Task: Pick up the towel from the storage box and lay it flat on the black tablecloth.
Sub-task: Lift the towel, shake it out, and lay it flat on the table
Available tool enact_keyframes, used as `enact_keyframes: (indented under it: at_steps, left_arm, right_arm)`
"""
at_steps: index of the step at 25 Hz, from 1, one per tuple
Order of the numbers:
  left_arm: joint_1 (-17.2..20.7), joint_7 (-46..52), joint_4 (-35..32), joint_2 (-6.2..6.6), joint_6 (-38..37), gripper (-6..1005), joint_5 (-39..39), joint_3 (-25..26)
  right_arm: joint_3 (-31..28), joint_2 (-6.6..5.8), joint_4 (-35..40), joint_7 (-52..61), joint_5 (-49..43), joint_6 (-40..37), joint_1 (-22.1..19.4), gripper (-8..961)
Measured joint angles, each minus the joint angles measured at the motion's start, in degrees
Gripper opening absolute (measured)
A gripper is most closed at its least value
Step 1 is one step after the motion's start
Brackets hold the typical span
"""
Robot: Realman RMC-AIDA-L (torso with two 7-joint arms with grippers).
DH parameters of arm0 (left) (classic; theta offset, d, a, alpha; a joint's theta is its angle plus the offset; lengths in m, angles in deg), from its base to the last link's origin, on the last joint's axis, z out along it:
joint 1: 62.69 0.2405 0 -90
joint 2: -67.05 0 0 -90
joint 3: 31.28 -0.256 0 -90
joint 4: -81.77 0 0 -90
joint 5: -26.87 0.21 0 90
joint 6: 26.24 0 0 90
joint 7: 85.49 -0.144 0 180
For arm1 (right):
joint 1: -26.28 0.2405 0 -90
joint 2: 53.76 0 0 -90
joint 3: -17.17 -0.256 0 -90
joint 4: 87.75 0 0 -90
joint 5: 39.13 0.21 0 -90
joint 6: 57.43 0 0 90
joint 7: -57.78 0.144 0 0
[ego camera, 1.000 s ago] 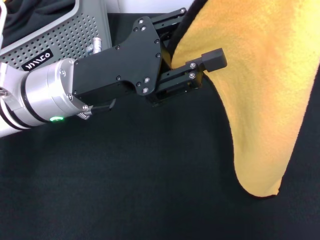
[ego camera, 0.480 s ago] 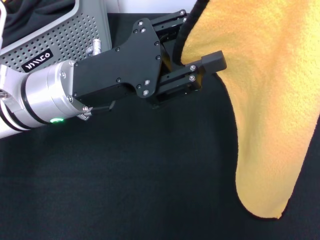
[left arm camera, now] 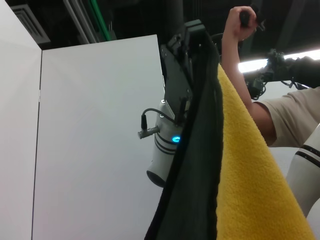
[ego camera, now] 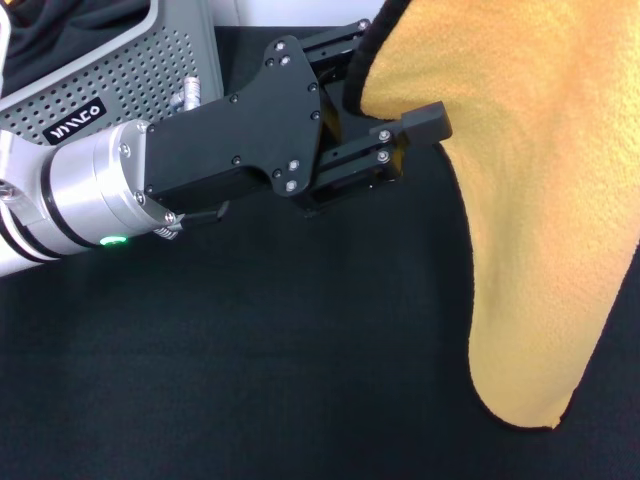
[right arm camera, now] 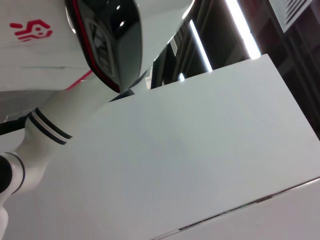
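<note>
Black tablecloth (ego camera: 250, 350) (white wall panels (left arm camera: 95, 140)).

This looks like a robotics lab or test studio rather than anyone's home. White partition panels (left arm camera: 95, 140) wall off the work area, and above them the ceiling is dark and open, with exposed black framing and long strip lights (right arm camera: 240, 25). A person in a beige T-shirt (left arm camera: 285, 112) stands beside the robot with an arm raised, the robot's own white, red-marked body (right arm camera: 60, 35) fills part of the view, and the bench is draped in a black tablecloth (ego camera: 250, 350).
</note>
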Motion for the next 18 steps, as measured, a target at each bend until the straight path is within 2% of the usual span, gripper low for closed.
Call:
enact_keyframes:
  at_steps: [11,18]
  left_arm:
    - [0.0,0.0,-0.1,-0.03,0.0,531,-0.2,0.2]
    - [0.5,0.0,-0.1,0.02,-0.1,519,-0.4,0.5]
  right_arm:
    - [0.0,0.28,4.4,1.4,0.3,0.7,-0.1,68]
    - [0.0,-0.21,4.8,2.0,2.1,1.0,-0.2,69]
